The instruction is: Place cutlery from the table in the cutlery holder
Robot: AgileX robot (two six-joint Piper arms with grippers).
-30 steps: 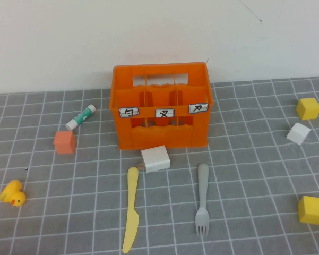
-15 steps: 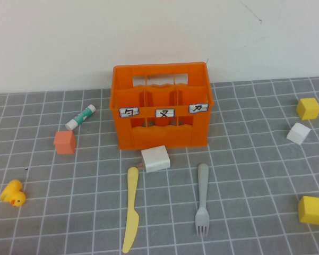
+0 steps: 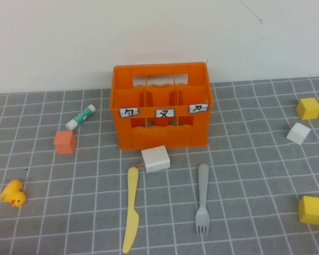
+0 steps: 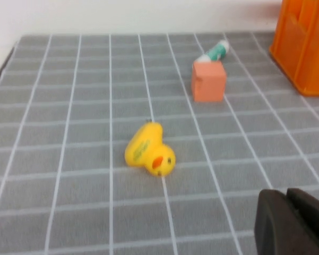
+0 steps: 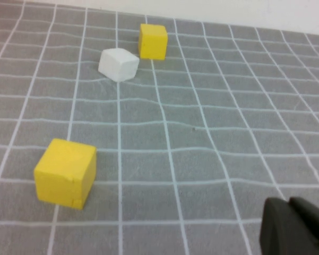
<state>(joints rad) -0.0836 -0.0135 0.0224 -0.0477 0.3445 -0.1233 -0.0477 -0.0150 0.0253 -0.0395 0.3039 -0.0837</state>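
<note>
Cutlery lies flat on the table (image 3: 265, 180) in the high view, lower centre of the frame. Knife (image 3: 131, 209): pale yellow, long axis near vertical in the frame, rounded handle end toward the crate, blade tip at the bottom edge. Fork (image 3: 202, 198): grey, right of the knife and well apart from it, roughly parallel, tines toward the bottom edge. Cutlery holder (image 3: 161, 105): orange crate, upright, centre of the frame above both pieces; three white labels across its front; inner dividers visible. Small white box (image 3: 155, 158) sits just in front of the crate, tilted, just beside the knife's handle end; contact not resolvable. Left part of the frame: glue stick (image 3: 80, 117), orange cube (image 3: 65, 142), yellow duck (image 3: 13, 193). Right part: yellow cube (image 3: 308, 108), white cube (image 3: 298, 133) below it, second yellow cube (image 3: 312, 209) at lower right. No arm appears in this view.

Left wrist view: left gripper (image 4: 294, 223) is a dark shape at lower right, above bare grey tiles, jaws together with nothing between them. The duck is at centre on its side, the orange cube and glue stick at upper right, a corner of the crate at the far upper right edge.

Right wrist view: right gripper (image 5: 294, 227) is a dark shape at lower right; jaws together with nothing between them. One yellow cube at lower left; the white cube and other yellow cube sit close together at upper centre.
</note>
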